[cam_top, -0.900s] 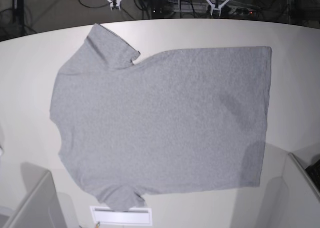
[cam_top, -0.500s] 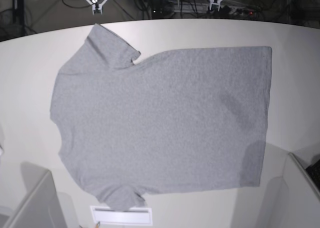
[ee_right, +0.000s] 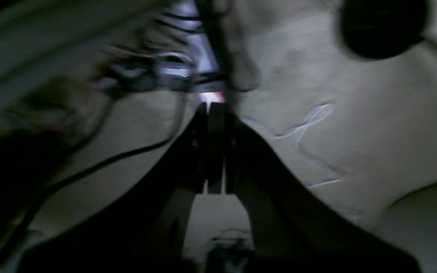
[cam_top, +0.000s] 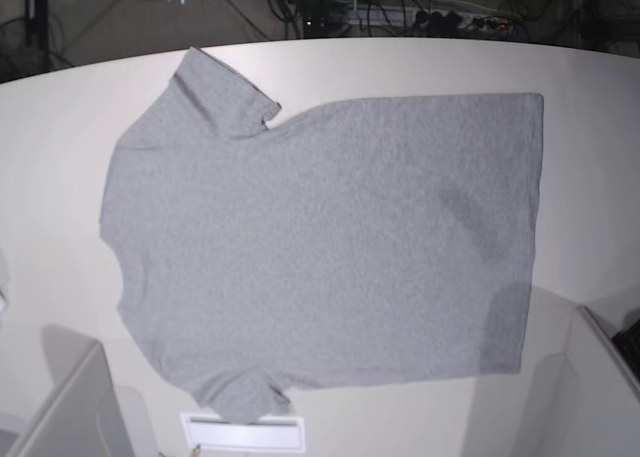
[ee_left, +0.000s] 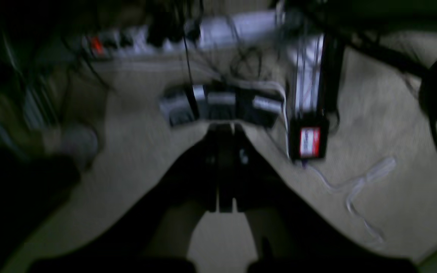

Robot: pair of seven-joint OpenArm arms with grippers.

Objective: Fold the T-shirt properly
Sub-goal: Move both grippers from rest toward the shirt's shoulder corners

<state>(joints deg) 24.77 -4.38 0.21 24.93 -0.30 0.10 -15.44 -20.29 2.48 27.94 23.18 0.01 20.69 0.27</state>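
The T-shirt (cam_top: 320, 247) lies spread flat on the white table (cam_top: 60, 137), plain grey side up, with the collar end toward the left of the base view and the hem toward the right; one sleeve points to the far table edge, the other to the near edge, where it overlaps a white label (cam_top: 245, 433). Both arms are off the cloth. The left gripper (ee_left: 224, 131) has its fingers pressed together with nothing between them — below it are blurred floor, cables and a power strip (ee_left: 218, 30). The right gripper (ee_right: 212, 110) is likewise closed and empty, over dim floor and a black cable (ee_right: 108, 163).
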